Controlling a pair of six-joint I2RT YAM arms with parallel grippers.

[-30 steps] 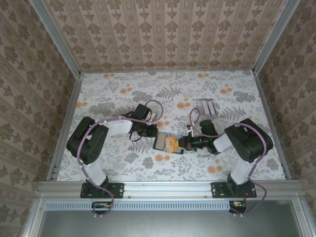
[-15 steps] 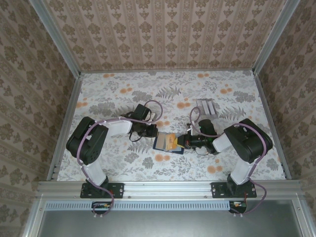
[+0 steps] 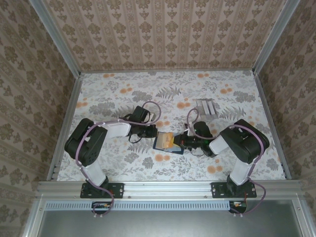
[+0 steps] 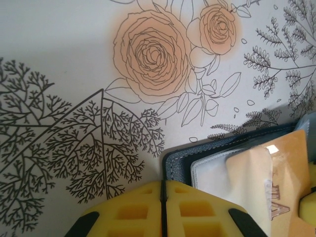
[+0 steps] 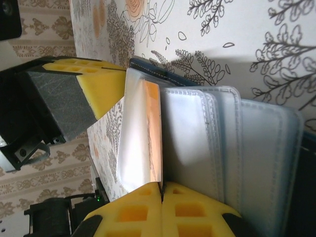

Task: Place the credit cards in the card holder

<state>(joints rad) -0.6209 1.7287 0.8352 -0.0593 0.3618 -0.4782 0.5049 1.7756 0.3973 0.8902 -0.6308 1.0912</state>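
Since a second ago the right arm (image 3: 242, 140) has been sliding leftward, carrying the raised orange-tan leaf (image 5: 153, 133) further over the card holder (image 3: 165, 145). The left gripper (image 3: 89, 143) has been staying in place.

The card holder is lying open on the table (image 3: 123, 89), near the front edge and roughly midway between the two arms. Its cover is showing dark navy, with rounded corners and pale stitching along the rim. Inside, a fan of clear plastic sleeves (image 5: 237, 143) is lying flat, each one glossy, round-cornered and seamed around its border. The raised leaf, orange-tan on one face and milky translucent on the other, is standing up from the rest and bending a little.

The right end effector (image 5: 161, 186) is clenching on the edge of that leaf. Its blocky yellow foam pads (image 5: 192, 210), pitted with square recesses, are meeting with the leaf's edge running into the seam between them. The left end effector (image 4: 162, 185) is clenched too. Its matching pads are pressing together with nothing visible between them, and their tips are sitting just beside a corner on the holder's left side. Whether they are touching it I cannot tell.

The table is carrying a matte white surface printed with grey ferns and peach roses. Pale grey striped flat pieces (image 3: 206, 107) are lying well apart from the holder, beyond the right arm. Damask wallpaper panels (image 3: 163, 34) are enclosing the table on three sides
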